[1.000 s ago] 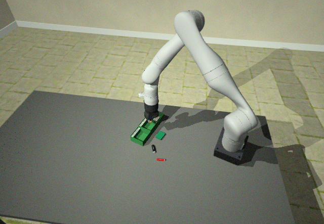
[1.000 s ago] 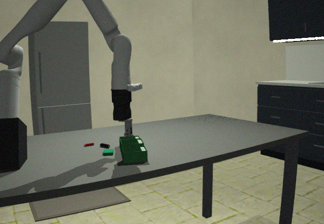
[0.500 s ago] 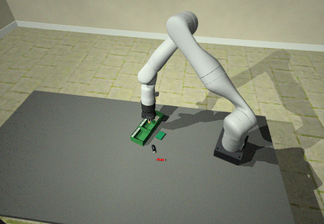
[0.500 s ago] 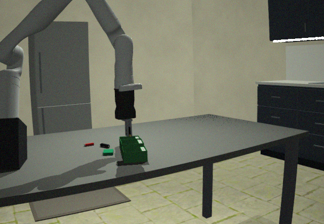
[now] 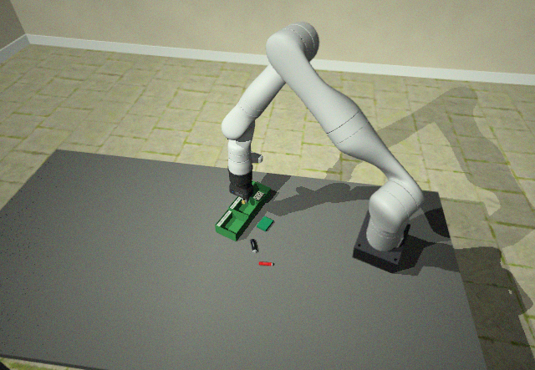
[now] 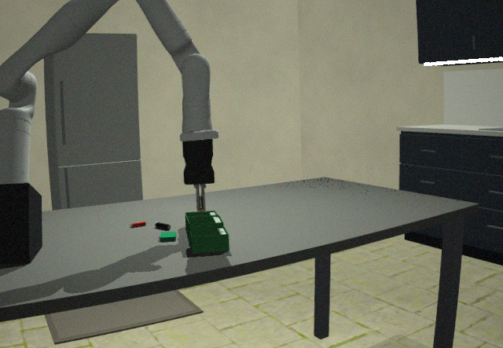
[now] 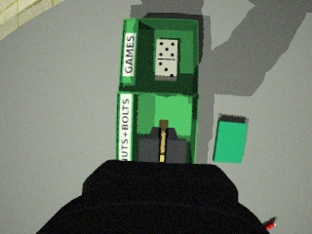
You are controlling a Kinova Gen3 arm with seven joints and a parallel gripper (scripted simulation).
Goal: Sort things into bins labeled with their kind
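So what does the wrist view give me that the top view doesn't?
Only the wrist view lets you read the labels GAMES and NUTS+BOLTS, and shows the gripper shut on a thin brass-coloured piece over the NUTS+BOLTS bin. Only the top view shows the third bin, the black cylinder and the arm's base. Both show the domino in the GAMES bin and the green block on the table.

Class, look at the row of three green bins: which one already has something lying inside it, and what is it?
The GAMES bin, the end bin of the row, holds a white domino. The NUTS+BOLTS bin beside it shows only its green floor under the jaws, and the third bin looks bare.
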